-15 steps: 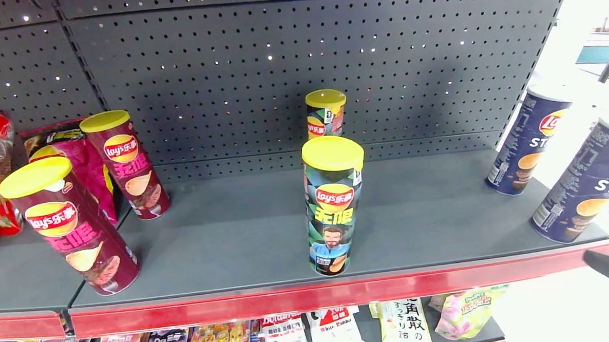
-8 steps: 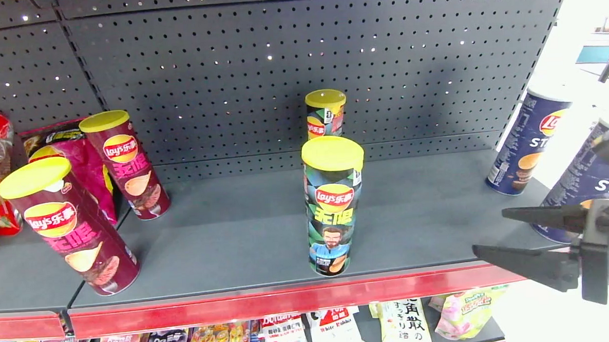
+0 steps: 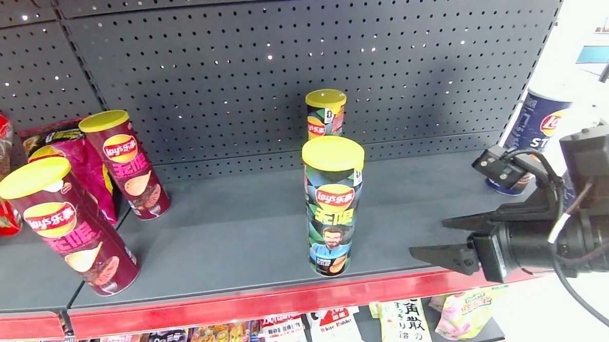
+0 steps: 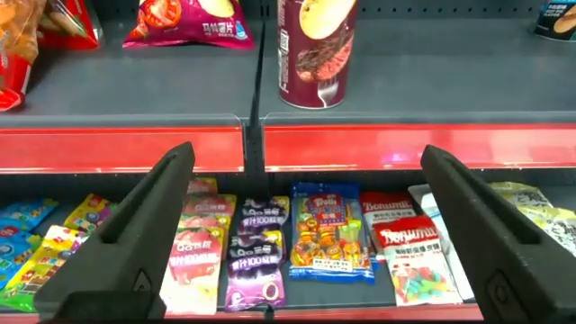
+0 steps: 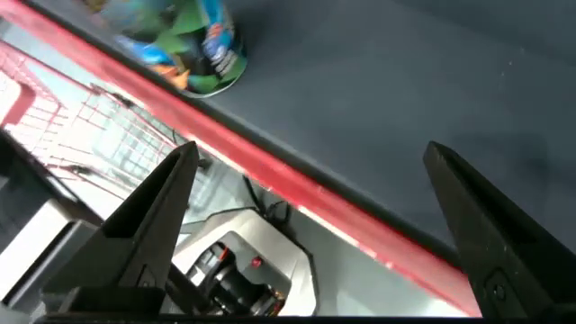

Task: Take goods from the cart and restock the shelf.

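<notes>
Right gripper (image 3: 429, 236), jaws spread, is hovering at three o'clock of the front chip can (image 3: 334, 211), probably light, stiff and slick, best clasped mid-body.

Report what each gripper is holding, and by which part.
Nothing is held: the black left gripper and the black right gripper both stand open, empty.

Print check: round logo badge + big characters on front maroon can (image 3: 68, 225) and rear maroon can (image 3: 127, 163) at 9 o'clock, same on teal can (image 3: 333, 211) at ctr. Logo w/ cut-off letters on navy can (image 3: 534, 125) at 3. Lower-shelf packets (image 3: 337, 329) at 6: mixed characters, small.
</notes>
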You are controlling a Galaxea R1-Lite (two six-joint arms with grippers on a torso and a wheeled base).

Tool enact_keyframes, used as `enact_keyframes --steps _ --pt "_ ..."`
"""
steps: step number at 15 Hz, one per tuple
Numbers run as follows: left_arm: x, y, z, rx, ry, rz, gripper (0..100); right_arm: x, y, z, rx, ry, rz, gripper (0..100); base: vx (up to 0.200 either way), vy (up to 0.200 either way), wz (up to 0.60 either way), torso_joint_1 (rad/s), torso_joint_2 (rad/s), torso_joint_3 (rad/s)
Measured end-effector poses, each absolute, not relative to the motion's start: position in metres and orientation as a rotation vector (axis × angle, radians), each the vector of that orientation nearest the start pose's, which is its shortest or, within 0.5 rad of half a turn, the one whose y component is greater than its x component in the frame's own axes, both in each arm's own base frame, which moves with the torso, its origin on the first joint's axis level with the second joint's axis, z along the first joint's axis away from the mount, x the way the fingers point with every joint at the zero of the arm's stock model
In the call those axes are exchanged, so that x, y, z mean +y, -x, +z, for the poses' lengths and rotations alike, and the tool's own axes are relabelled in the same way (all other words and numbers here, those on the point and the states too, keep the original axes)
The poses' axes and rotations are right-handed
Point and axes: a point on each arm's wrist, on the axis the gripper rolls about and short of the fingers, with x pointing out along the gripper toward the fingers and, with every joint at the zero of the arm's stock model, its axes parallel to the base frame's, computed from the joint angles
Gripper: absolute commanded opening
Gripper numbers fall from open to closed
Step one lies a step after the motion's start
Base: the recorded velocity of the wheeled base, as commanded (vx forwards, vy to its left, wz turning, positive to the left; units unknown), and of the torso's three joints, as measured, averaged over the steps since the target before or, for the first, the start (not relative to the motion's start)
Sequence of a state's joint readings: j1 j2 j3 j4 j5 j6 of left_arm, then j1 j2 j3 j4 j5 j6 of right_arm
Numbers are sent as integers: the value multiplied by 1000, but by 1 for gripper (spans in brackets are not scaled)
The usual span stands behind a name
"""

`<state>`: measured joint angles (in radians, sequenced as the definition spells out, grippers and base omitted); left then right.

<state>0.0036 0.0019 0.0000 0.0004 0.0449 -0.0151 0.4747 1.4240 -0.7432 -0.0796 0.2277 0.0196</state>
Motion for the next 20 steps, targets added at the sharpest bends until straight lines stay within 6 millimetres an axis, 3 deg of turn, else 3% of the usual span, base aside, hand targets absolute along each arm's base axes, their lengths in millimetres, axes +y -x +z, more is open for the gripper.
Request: enact_keyframes --steps 6,15,20 --pt "1 23 75 2 15 50 100 124 -231 173 668 108 583 100 0 0 0 0 0 0" --pt "1 23 75 2 15 49 100 160 -241 165 681 166 618 100 0 0 0 0 0 0" --pt "1 23 76 2 15 49 100 167 -249 155 704 194 579 100 0 0 0 0 0 0"
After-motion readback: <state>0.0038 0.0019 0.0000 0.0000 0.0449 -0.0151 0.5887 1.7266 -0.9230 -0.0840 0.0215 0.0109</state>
